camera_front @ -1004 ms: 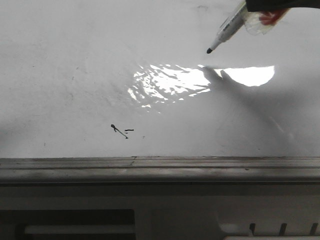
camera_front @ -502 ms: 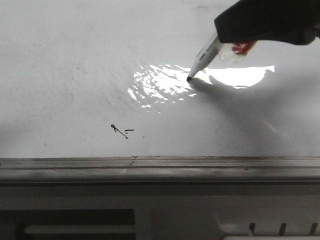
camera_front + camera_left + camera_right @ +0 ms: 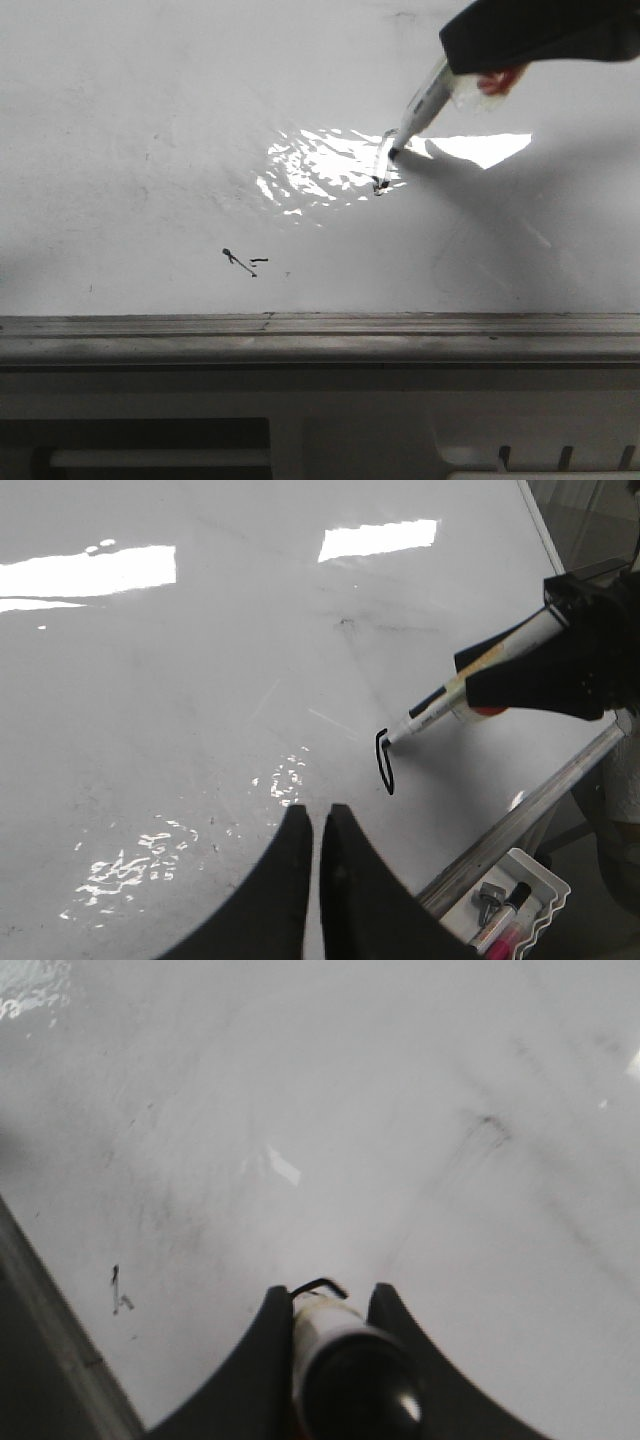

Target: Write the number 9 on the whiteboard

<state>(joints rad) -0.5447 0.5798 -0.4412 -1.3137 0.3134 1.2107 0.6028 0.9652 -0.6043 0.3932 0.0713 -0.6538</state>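
Observation:
The whiteboard (image 3: 150, 120) is glossy white and faintly smudged. My right gripper (image 3: 470, 60) is shut on a white marker (image 3: 420, 105) that slants down to the left, its black tip touching the board. At the tip, the number 9 (image 3: 385, 765) shows as a thin black stroke forming a narrow loop; it also shows at the glare's edge as a short stroke (image 3: 380, 180). In the right wrist view the marker (image 3: 340, 1360) sits between the fingers, a bit of the stroke (image 3: 322, 1285) just past it. My left gripper (image 3: 315, 815) hovers over the board, shut on nothing.
An old scribble (image 3: 240, 260) of short slanted dashes lies on the board near its grey metal ledge (image 3: 320, 335). A bright glare patch (image 3: 320, 165) sits mid-board. A white tray (image 3: 505, 900) with spare markers stands beyond the ledge.
The right gripper came down and left with the marker. Its tip met the board at the glare's edge and left a short black stroke.

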